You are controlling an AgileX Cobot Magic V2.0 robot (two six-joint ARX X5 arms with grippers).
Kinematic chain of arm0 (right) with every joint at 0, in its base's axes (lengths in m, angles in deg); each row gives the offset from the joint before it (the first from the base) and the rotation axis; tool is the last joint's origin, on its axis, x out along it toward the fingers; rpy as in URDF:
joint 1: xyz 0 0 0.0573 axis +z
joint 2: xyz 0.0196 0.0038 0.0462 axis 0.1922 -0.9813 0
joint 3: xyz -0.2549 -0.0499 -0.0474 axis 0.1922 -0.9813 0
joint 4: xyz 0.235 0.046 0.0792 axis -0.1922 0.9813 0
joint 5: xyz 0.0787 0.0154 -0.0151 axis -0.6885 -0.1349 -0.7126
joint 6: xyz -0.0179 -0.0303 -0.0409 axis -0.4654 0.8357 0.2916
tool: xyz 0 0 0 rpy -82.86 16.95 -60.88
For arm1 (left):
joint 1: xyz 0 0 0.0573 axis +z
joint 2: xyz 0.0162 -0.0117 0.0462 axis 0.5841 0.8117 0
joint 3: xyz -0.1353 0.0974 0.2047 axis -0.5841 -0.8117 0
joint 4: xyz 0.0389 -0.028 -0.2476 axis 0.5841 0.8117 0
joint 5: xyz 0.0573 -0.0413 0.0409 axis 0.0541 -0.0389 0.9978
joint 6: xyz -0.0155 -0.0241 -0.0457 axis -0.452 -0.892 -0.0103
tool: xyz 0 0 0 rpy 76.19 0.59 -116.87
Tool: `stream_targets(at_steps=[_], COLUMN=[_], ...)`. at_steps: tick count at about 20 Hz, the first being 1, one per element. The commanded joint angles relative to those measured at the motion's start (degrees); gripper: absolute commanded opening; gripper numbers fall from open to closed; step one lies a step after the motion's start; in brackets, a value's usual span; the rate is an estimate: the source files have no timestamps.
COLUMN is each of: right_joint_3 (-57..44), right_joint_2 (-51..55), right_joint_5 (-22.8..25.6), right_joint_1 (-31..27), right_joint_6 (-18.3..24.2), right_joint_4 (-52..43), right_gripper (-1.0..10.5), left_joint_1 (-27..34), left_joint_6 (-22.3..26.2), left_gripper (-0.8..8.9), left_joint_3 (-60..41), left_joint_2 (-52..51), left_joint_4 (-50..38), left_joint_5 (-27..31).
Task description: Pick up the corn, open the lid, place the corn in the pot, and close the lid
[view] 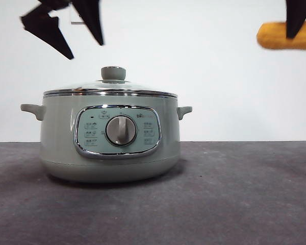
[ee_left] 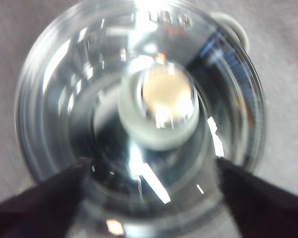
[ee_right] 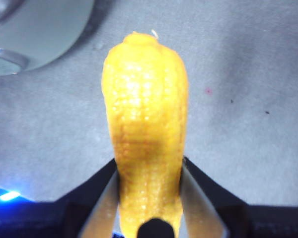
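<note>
The sage-green pot [view: 109, 140] stands on the dark table with its glass lid [view: 110, 91] on and the green knob [view: 113, 73] on top. My left gripper [view: 86, 48] hangs open above the lid, up and to the left of the knob; in the left wrist view the knob [ee_left: 159, 106] lies between and beyond the two spread jaws, over the lid [ee_left: 69, 99]. My right gripper [view: 298, 23] is shut on the yellow-orange corn [view: 285, 35], held high at the right edge. In the right wrist view the corn [ee_right: 146, 134] sits between the jaws.
The pot's side handles [view: 32, 109] stick out left and right. The control panel with a silver dial [view: 121, 130] faces the front camera. The pot's rim [ee_right: 20, 44] shows at a corner of the right wrist view. A white wall stands behind.
</note>
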Motion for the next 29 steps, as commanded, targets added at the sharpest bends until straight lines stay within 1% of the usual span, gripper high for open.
stream_targets(at_steps=[1, 3, 8, 10, 14, 15, 16, 18, 19, 21, 24, 26, 29], right_joint_3=[-0.07, -0.07, -0.07, -0.09, -0.17, -0.17, -0.17, -0.17, -0.17, -0.17, -0.17, -0.17, -0.17], right_joint_2=[2.03, 3.82, 6.86, 7.28, 7.37, 7.37, 7.37, 7.37, 7.37, 7.34, 7.34, 7.34, 7.34], right_joint_5=[-0.02, -0.04, -0.04, -0.04, -0.04, -0.04, -0.04, -0.04, -0.04, -0.04, -0.04, -0.04, -0.04], right_joint_1=[0.20, 0.20, 0.20, 0.20, 0.20, 0.20, 0.20, 0.20, 0.20, 0.20, 0.20, 0.20, 0.20], right_joint_6=[-1.25, -1.22, -1.22, -1.25, -1.66, -1.66, -1.66, -1.66, -1.66, -1.68, -1.68, -1.68, -1.90], right_joint_4=[1.33, 2.64, 4.50, 4.59, 4.52, 4.46, 4.24, 3.65, 3.50, 3.37, 3.32, 3.26, 3.21], right_gripper=[-0.1, -0.1, -0.1, -0.1, -0.1, -0.1, -0.1, -0.1, -0.1, -0.1, -0.1, -0.1, -0.1], left_joint_1=[-1.70, -3.13, -4.83, -4.98, -5.31, -5.38, -5.55, -5.53, -5.53, -5.57, -5.68, -5.68, -5.68], left_joint_6=[2.51, 3.30, 4.46, 4.31, 4.02, 4.00, 3.96, 3.98, 4.00, 4.02, 4.09, 4.09, 5.11], left_gripper=[6.98, 6.98, 6.98, 6.95, 6.80, 6.30, 5.25, 3.68, 3.12, 1.60, -0.17, -0.09, -0.09], left_joint_3=[3.80, 6.45, 8.22, 8.22, 8.22, 8.22, 8.22, 8.22, 8.22, 8.22, 8.22, 8.22, 8.24], left_joint_2=[3.67, 6.45, 11.47, 12.35, 13.55, 13.55, 13.55, 13.55, 13.55, 13.55, 13.55, 13.55, 13.49], left_joint_4=[0.11, 0.02, -1.44, -2.56, -1.99, -2.08, -2.23, -1.97, -1.81, -1.79, -1.36, -1.53, -1.73], left_joint_5=[2.67, 5.07, 6.25, 6.23, 6.27, 6.27, 6.29, 6.32, 6.32, 6.29, 6.29, 6.36, 9.22])
